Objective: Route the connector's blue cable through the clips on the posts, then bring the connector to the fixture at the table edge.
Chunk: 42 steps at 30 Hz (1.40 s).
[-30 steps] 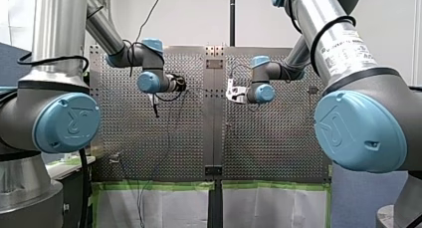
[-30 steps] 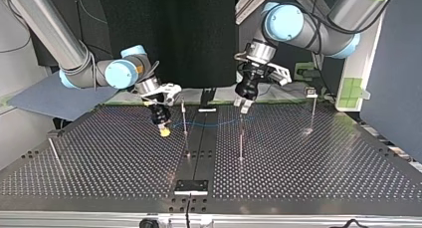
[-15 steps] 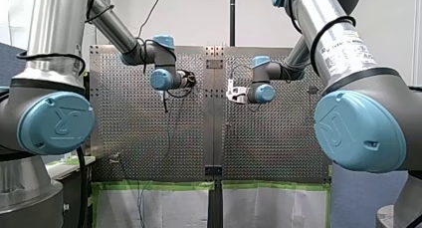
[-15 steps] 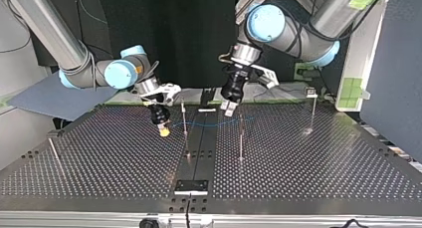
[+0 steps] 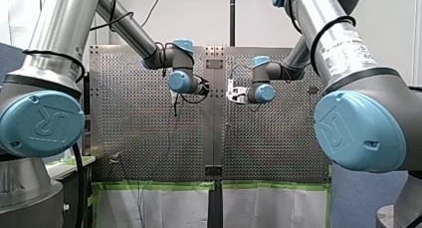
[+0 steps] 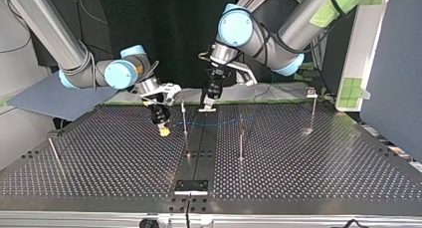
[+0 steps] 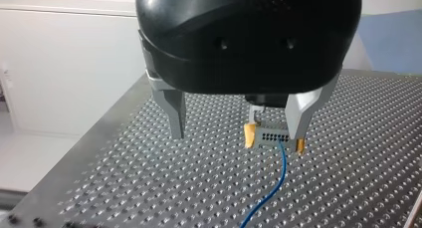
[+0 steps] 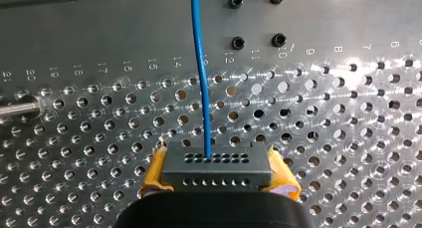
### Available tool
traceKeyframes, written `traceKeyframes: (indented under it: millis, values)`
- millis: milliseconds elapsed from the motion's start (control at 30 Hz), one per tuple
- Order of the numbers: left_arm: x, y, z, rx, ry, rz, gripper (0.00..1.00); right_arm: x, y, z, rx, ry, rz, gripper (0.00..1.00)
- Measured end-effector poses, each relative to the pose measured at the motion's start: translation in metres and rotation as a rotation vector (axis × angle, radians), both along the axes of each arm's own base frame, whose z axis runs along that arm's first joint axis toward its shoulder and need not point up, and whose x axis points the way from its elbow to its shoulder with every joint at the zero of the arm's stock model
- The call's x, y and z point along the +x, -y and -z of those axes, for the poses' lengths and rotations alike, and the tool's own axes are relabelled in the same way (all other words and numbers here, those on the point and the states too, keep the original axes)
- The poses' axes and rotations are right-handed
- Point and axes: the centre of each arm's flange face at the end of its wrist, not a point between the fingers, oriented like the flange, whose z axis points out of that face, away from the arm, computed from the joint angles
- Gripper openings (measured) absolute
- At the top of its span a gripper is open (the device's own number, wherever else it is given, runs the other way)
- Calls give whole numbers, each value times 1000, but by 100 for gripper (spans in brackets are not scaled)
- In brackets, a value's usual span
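Note:
My right gripper [image 8: 217, 188], with yellow pads, is shut on the grey connector [image 8: 217, 168]. The blue cable [image 8: 201, 63] leaves the connector and runs ahead over the perforated table. In the top view this gripper [image 6: 163, 132] hangs low at the left of a thin post [image 6: 184, 121], and the cable [image 6: 219, 123] stretches past it toward a second post [image 6: 241, 138]. My left gripper [image 6: 207, 107] hangs over the table's middle seam with its metal fingers [image 7: 175, 113] open and nothing between them. The held connector [image 7: 272, 137] shows ahead of them.
A third post [image 6: 313, 111] stands at the top view's right and a leaning rod [image 6: 53, 151] at its left. A black fixture [image 6: 191, 186] sits at the near table edge on the middle seam. Both arms [image 5: 181, 81] reach in over the far half.
My left arm has swung toward the top view's left, from above the second post to the middle seam, closer to my right gripper. The right arm and connector have stayed put.

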Motion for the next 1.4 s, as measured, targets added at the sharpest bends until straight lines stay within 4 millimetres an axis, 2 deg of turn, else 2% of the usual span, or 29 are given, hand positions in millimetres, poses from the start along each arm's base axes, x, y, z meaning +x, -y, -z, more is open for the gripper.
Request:
traceKeyframes:
  millis: [233,367,933,1400]
  values:
    - [-6,27,13,57,10,-1,100,0,0,1,2,-1,0,0]
    - [-10,34,15,76,32,-15,100,0,0,1,3,-3,1,0]
    - [8,8,15,131,47,-181,100,-2,-1,2,12,-10,11,0]
    - [32,-6,-8,137,82,-335,100,1,-3,2,14,-11,6,0]
